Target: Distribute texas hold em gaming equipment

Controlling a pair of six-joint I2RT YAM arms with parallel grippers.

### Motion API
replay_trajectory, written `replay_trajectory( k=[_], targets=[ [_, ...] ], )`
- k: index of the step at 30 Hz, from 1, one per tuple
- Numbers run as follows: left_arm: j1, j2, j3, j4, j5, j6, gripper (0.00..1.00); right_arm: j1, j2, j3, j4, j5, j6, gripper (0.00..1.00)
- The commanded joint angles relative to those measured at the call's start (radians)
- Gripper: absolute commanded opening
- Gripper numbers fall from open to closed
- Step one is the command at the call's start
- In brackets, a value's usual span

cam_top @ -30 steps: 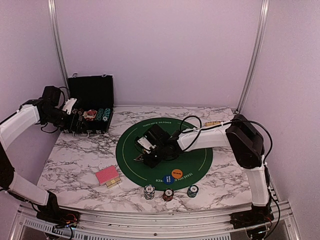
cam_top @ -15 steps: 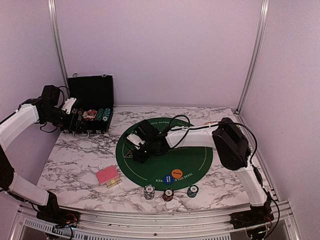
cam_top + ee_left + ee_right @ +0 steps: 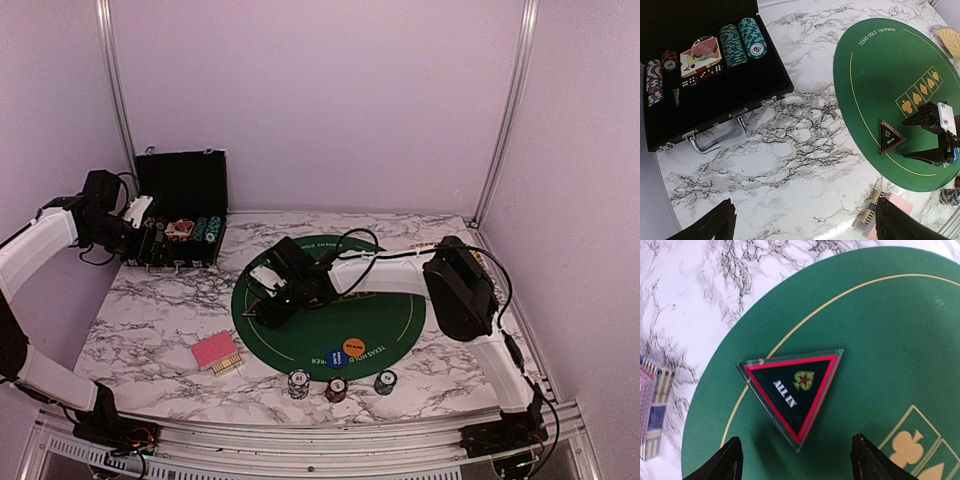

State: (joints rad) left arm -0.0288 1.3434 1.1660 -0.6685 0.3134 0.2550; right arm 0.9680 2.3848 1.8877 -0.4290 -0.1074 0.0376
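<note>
1. The black triangular button [image 3: 792, 395] lies flat and face up on the left part of the green mat [image 3: 900, 315]. One corner is laid over the mat's yellow ring line [image 3: 840, 295].
2. Its three sides look about equal, so no long axis can be made out. One corner is pointed at the right claw [image 3: 796, 460], and the opposite edge is turned away from it, toward the mat's rim. The words "ALL IN" are printed across its face.
3. The right claw is released: its fingers [image 3: 732, 462] are spread wider than the button and kept apart from it, and nothing is gripped.
4. On the near part of the mat, an orange button [image 3: 353, 346] and a blue button [image 3: 337, 358] are set just beside each other.
5. Three chip stacks [image 3: 336, 389] are lined up on the marble surface [image 3: 150, 320], just near of the mat.
6. Red-backed cards [image 3: 215, 352] are stacked on the surface, near and left of the mat.
7. A black case [image 3: 180, 215] is opened at the far left, with chips and cards seen inside.
8. The left claw [image 3: 810, 225] is held fully spread above the surface beside the case, and nothing is grasped.
</note>
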Motion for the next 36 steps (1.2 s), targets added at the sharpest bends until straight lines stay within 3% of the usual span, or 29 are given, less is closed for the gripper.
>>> replay_trajectory(
  k=[1, 4, 8, 12, 20, 26, 36],
  targets=[
    [0.003, -0.015, 0.041, -0.039, 0.008, 0.015, 0.99, -0.005, -0.184, -0.090, -0.021, 0.094, 0.074, 0.79],
    [0.003, -0.017, 0.040, -0.042, 0.011, 0.020, 0.99, -0.024, -0.299, -0.217, -0.027, 0.156, 0.135, 0.85],
    [0.003, -0.016, 0.044, -0.045, 0.016, 0.020, 0.99, -0.040, -0.408, -0.330, -0.134, 0.242, 0.219, 0.83],
    [0.003, -0.015, 0.047, -0.048, 0.025, 0.017, 0.99, -0.041, -0.539, -0.503, -0.182, 0.226, 0.253, 0.77],
    [0.004, -0.013, 0.052, -0.055, 0.032, 0.016, 0.99, -0.041, -0.718, -0.712, -0.271, 0.186, 0.248, 0.77],
    [0.003, -0.013, 0.062, -0.060, 0.038, 0.018, 0.99, -0.041, -0.750, -0.803, -0.273, 0.159, 0.249, 0.74],
    [0.003, -0.010, 0.073, -0.070, 0.065, 0.016, 0.99, -0.042, -0.648, -0.766, -0.214, 0.151, 0.237, 0.69]
  ],
)
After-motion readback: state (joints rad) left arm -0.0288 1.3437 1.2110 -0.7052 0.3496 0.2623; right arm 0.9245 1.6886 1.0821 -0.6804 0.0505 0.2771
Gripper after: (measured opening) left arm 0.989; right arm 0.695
